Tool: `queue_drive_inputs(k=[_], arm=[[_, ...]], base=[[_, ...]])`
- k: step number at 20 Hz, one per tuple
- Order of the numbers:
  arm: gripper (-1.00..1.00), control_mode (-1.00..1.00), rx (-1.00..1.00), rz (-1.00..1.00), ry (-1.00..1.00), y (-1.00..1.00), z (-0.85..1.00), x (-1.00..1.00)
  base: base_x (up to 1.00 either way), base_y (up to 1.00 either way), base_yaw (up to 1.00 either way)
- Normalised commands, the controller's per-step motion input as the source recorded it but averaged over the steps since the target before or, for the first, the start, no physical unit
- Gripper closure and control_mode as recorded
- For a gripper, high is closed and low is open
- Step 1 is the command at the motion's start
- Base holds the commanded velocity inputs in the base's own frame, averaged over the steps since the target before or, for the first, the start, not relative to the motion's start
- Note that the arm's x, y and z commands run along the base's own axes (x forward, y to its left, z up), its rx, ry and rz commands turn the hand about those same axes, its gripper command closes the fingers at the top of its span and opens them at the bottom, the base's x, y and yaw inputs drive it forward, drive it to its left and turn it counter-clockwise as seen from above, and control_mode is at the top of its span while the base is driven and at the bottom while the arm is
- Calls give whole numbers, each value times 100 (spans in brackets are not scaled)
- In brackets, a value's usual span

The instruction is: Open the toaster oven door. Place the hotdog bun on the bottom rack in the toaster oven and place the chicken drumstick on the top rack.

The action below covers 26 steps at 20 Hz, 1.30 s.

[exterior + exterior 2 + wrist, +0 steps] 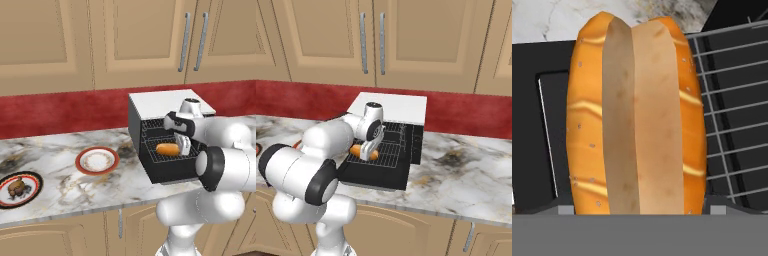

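Right up against the hand camera lies the hotdog bun [637, 117], its golden sides and brown middle strip running lengthwise up the picture, so its long axis lies crosswise to the direction the gripper [179, 142] points. From where I stand, the jaws are spread wide on either side of the bun; whether the pads actually press on it or merely flank it I cannot tell, since the tips are hidden under its near end. Seen from the left base camera, the bun sits across the front of the pulled-out bottom rack [165, 156], just beneath the fingers, with its length running side to side along the rack's front edge. The top rack [152, 125] is the grid just above and behind it, bare. The toaster oven door [376, 175] is folded down flat toward the counter's front edge, and the toaster oven [167, 102] stands near the back wall, by the counter's right end in the left base view. My reading is that the bun is at, or nearly at, its resting place, so the move ahead turns on lifting straight up and back without dragging it. Far off toward the counter's left end, the chicken drumstick [16, 186] waits on a dark-rimmed plate [31, 177], with an orange-rimmed plate [97, 161] between it and the oven.
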Motion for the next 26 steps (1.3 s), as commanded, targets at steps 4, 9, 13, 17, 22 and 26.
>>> queue_drive_inputs(k=[4, 9, 13, 17, 22, 26], arm=[[100, -100, 0, 0, 0, -17, -7, 19], [100, -100, 0, 0, 0, -13, -8, 26], [100, -100, -1, 0, -3, -1, -14, 28], [100, -100, -2, 0, -7, 0, -25, 23], [100, -100, -1, 0, -7, 0, -23, 16], [-100, -100, -1, 0, -8, -1, -22, -5]], base=[[0, 0, 0], [0, 0, 0], [0, 0, 0], [0, 0, 0], [0, 0, 0], [0, 0, 0]])
